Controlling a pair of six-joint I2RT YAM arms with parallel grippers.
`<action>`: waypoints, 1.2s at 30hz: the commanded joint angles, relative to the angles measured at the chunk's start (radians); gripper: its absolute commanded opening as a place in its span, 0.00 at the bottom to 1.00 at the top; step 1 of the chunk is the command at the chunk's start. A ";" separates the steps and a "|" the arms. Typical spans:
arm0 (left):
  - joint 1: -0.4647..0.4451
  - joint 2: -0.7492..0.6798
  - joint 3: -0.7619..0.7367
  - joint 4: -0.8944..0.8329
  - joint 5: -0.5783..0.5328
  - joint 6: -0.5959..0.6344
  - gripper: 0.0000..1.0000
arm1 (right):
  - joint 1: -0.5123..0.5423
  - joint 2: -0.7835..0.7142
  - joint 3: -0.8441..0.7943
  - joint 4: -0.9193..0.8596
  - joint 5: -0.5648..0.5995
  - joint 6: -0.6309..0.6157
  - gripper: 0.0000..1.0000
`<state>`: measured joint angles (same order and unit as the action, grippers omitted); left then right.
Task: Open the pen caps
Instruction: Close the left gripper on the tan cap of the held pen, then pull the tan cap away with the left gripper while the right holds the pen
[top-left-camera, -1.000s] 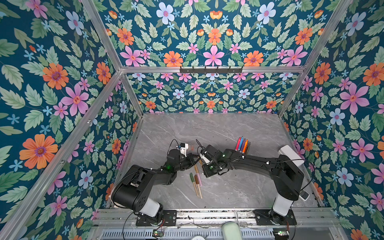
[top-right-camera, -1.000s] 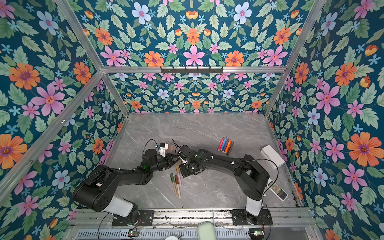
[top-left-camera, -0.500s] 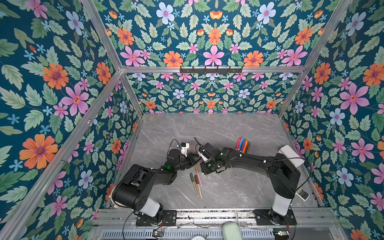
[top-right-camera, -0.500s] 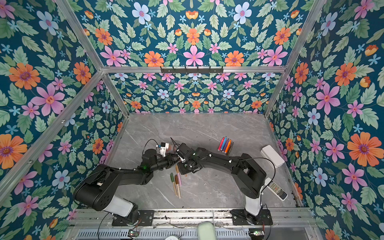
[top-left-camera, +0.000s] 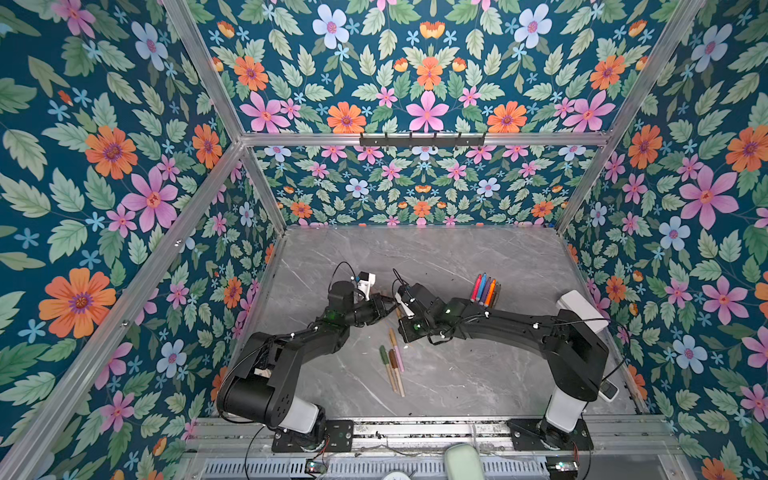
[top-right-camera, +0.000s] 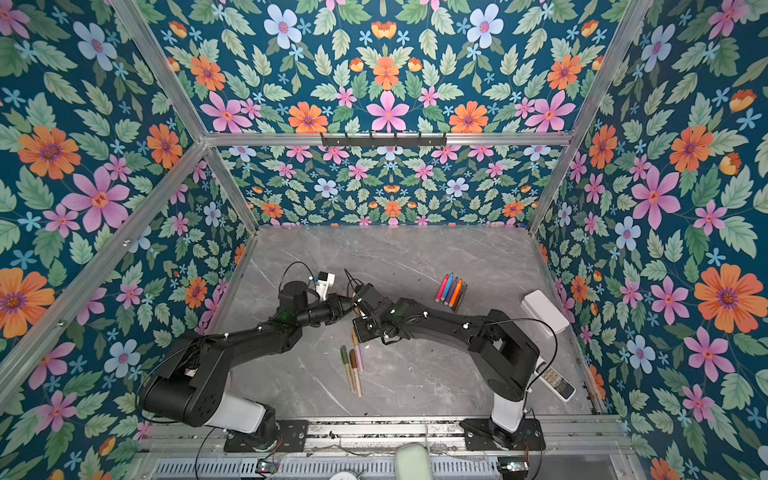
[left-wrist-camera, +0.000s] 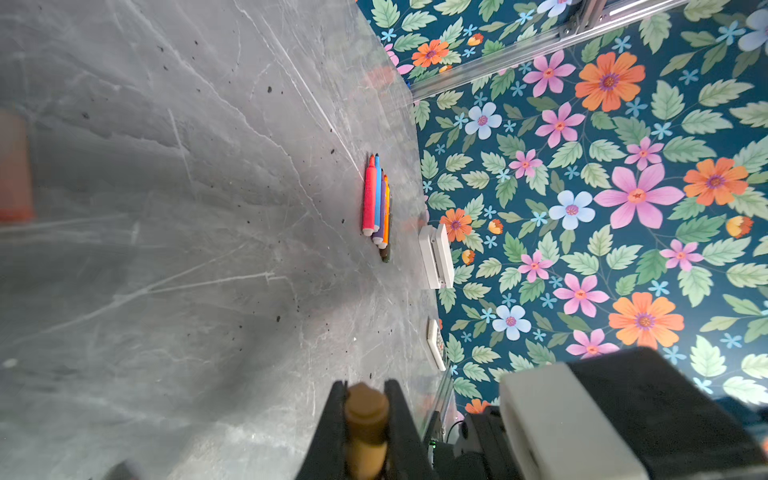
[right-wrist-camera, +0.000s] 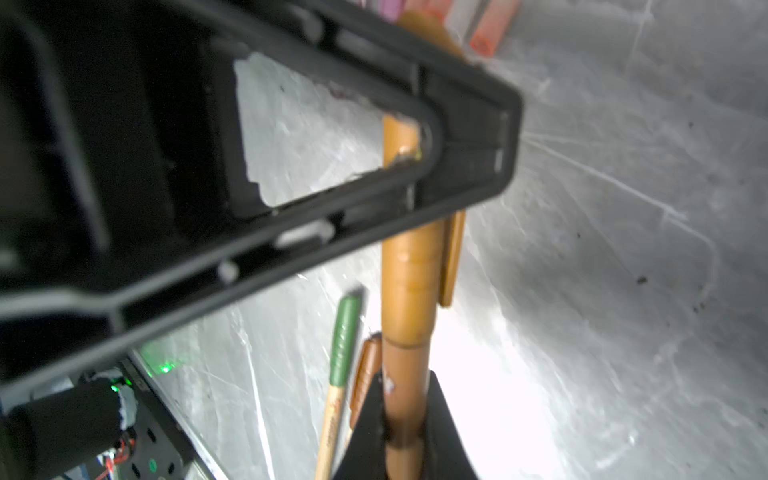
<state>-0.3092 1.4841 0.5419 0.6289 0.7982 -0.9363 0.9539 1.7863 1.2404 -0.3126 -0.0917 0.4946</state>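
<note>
A brown pen (right-wrist-camera: 409, 291) hangs between my two grippers above the grey table, left of the middle. My left gripper (top-left-camera: 390, 306) (left-wrist-camera: 365, 411) is shut on the pen's brown cap (left-wrist-camera: 366, 409). My right gripper (top-left-camera: 400, 312) (right-wrist-camera: 405, 419) is shut on the barrel just below the cap's seam. In the right wrist view a left finger (right-wrist-camera: 457, 158) crosses in front of the cap. Olive, brown and pink pens (top-left-camera: 392, 365) (top-right-camera: 352, 365) lie capped on the table below the grippers. Several bright pens (top-left-camera: 484, 289) (top-right-camera: 451, 289) (left-wrist-camera: 376, 203) lie at the back right.
A white box (top-left-camera: 579, 309) (top-right-camera: 544, 309) stands by the right wall, with a remote (top-left-camera: 609, 390) (top-right-camera: 557, 380) nearer the front. Loose caps, one orange-red (right-wrist-camera: 490, 29), lie beyond the grippers. Floral walls close in three sides of the table (top-left-camera: 457, 257).
My right gripper has shifted a little leftward and away from the front, closer to the left gripper. Both stay shut on the brown pen.
</note>
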 joint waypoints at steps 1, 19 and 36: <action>0.065 -0.002 0.037 0.088 -0.117 0.022 0.00 | 0.025 -0.009 -0.025 -0.166 -0.095 -0.007 0.00; 0.125 -0.035 0.070 0.025 -0.156 0.051 0.00 | 0.042 0.001 -0.058 -0.116 -0.163 -0.004 0.00; 0.174 -0.022 0.120 -0.124 -0.222 0.154 0.00 | 0.064 -0.043 -0.091 -0.125 -0.129 0.001 0.00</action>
<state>-0.1402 1.4689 0.6682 0.5655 0.6285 -0.8394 1.0172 1.7573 1.1492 -0.4152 -0.2489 0.5041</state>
